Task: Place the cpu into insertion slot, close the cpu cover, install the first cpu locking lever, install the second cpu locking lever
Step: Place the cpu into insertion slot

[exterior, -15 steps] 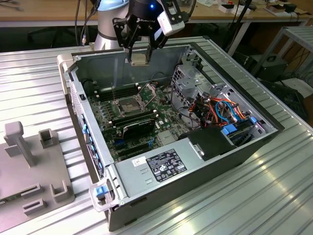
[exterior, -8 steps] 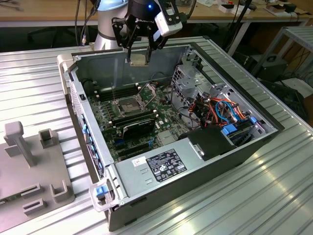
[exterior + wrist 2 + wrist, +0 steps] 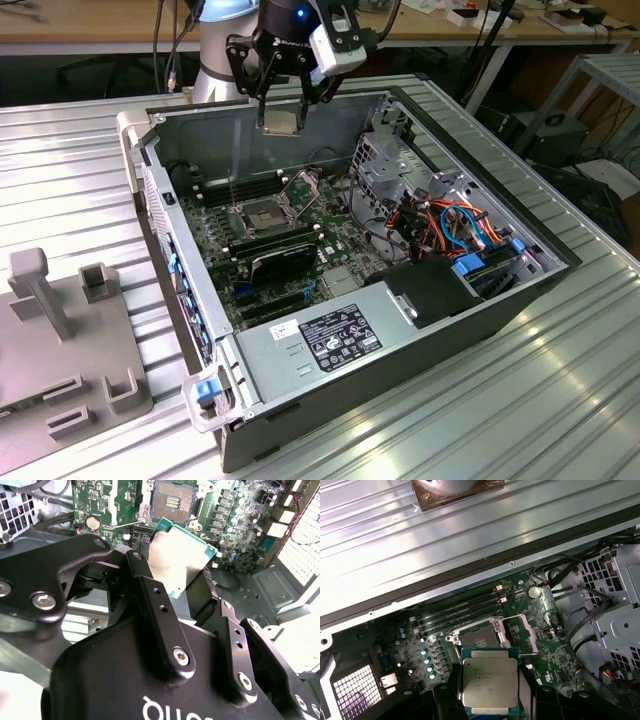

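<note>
1. The ribbed metal surface (image 3: 560,400) carries an open computer case (image 3: 250,125), which lies with its side panel off.
2. Inside is the green motherboard (image 3: 215,235), with long black memory slots running just beside the socket.
3. The hand (image 3: 282,100) hangs above the case, near the far wall in the exterior view. It is clamped on the cpu (image 3: 280,121) by two opposite edges.
4. The cpu is held roughly level, with its silvery top towards the first wrist view. It is well apart from the board below and not seated.
5. The insertion slot (image 3: 479,636) is bare, its dark centre exposed. The cpu cover (image 3: 503,631) is swung open along one edge of the slot, so the way in looks free.
6. Our judgement on the carry:
   - Keep the chip flat.
   - Square its edges to the slot's rim before descending.
   - Come down straight, not at a slant.
   - Stay off the raised cover and the thin lever wires.
   - A tilted or forced landing could bend the socket contacts, so let the chip settle under light pressure.
   - We cannot tell the corner marking from here; check the orientation first.
</note>
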{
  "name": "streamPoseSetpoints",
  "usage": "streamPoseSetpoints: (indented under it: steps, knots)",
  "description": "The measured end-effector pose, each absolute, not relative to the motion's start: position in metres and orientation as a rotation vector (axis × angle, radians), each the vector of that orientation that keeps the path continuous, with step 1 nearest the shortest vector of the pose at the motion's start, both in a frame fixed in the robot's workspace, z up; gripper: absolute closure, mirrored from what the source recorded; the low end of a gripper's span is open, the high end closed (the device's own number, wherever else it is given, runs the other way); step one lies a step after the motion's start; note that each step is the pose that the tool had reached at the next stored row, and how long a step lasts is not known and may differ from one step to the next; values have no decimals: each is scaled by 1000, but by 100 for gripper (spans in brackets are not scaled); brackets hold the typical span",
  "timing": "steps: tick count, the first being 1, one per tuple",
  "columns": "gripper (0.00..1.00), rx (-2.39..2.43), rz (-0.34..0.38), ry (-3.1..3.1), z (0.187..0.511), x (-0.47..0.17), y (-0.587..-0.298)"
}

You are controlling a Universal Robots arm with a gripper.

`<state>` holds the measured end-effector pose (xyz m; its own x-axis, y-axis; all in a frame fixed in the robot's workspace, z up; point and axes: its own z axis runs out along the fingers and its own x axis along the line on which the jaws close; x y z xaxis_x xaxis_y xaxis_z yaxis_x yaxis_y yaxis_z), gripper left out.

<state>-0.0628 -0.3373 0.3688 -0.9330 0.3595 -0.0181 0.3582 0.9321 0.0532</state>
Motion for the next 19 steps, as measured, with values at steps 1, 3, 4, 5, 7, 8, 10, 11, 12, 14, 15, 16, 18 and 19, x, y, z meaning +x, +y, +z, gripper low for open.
streamPoseSetpoints:
  steps: [1, 3, 4, 5, 7, 8, 10, 11, 12, 14, 15, 16, 18, 19]
  knots:
    - [45, 577, 76, 3059, 369, -63, -337]
    - [45, 593, 76, 3056, 369, -63, -337]
    - [45, 602, 76, 3054, 369, -63, -337]
    - [45, 609, 76, 3052, 369, -63, -337]
    - [45, 626, 75, 3049, 369, -63, -337]
    - [45, 634, 75, 3047, 369, -63, -337]
    - [45, 651, 75, 3043, 368, -64, -337]
    - [45, 660, 75, 3041, 369, -64, -337]
    - [45, 666, 75, 3039, 369, -64, -337]
    - [45, 679, 75, 3036, 369, -64, -337]
    - [45, 686, 74, 3035, 369, -64, -337]
    - [45, 691, 74, 3033, 368, -64, -337]
    - [45, 701, 74, 3031, 368, -64, -337]
    - [45, 706, 74, 3030, 368, -64, -337]
